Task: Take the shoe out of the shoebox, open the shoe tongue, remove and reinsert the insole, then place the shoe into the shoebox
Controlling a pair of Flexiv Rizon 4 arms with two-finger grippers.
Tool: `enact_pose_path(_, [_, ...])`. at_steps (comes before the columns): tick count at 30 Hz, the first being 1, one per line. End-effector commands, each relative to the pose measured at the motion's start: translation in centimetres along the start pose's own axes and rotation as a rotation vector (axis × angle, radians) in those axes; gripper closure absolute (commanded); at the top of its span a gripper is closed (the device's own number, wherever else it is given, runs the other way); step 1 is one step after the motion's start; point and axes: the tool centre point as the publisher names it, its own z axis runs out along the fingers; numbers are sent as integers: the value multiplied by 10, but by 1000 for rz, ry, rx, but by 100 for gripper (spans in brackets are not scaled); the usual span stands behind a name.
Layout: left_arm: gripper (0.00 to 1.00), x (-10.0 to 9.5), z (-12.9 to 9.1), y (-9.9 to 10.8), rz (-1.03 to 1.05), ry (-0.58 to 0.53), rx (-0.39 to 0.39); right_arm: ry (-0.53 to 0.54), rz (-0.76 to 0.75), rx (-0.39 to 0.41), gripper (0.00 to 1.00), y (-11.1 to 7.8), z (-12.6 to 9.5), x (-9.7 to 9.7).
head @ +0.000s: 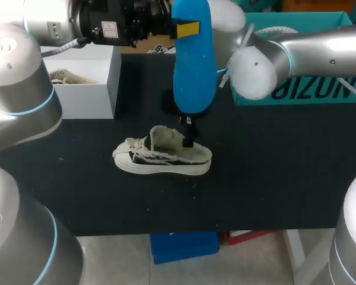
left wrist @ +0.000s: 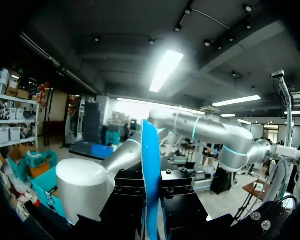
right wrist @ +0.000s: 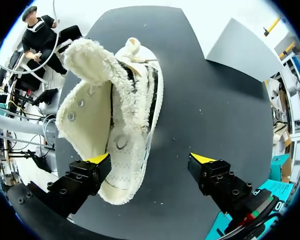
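Shoe (head: pixel 163 157) rests on the tabletop (head: pixel 273 166) beneath the wide-open, empty right tool (right wrist: pixel 151 160), while the left tool (head: pixel 184 28) grips the blue insole (head: pixel 193 71) upright.

The left arm (head: pixel 24 89) and the right arm (head: pixel 308 50) are both wearing smooth silver-grey shells, with thin light-blue rings glowing at the joints. The right arm is also showing a rounded white cap (head: pixel 255 71). A grey cable (head: pixel 64 46) is running along the left wrist beside a black housing (head: pixel 115 21) carrying white labels. The left tool (left wrist: pixel 152 200) is showing black blocks studded with screws. The right tool (right wrist: pixel 152 160) is showing black fingers with socket screws and bright yellow tips (right wrist: pixel 99 159).
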Motion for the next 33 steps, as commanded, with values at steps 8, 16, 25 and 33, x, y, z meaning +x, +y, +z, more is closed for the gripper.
enact_pose_path(8, [100, 0, 1, 0, 0, -2, -3, 1, 36, 153, 0, 8, 12, 2])
enact_pose_path(16, [100, 0, 1, 0, 0, -2, -3, -7, 49, 132, 0, 12, 15, 1])
enact_pose_path(25, [100, 0, 1, 0, 0, -2, -3, -6, 62, 111, 0, 16, 21, -1])
enact_pose_path(33, [100, 0, 1, 0, 0, -2, -3, 2, 72, 106, 55, 16, 25, 0])
